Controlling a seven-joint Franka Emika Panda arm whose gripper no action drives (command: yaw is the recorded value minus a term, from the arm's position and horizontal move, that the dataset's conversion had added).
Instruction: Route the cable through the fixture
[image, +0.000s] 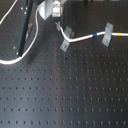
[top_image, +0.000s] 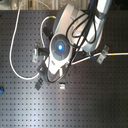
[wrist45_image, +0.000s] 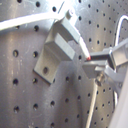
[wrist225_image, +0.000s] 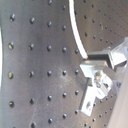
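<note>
First exterior view: two fixtures (image: 65, 45), one cable (image: 80, 38).

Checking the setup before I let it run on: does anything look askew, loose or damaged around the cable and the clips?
Nothing stands out. In the first exterior view the cable runs across the black perforated board over one grey clip and through another, with no visible kink or break. The gripper sits above the near clip; its jaw state is unclear.

A lab bench: a black perforated breadboard (image: 75, 95) (threaded holes in a regular grid) carrying small bolted-on metal clips (image: 105, 38).
</note>
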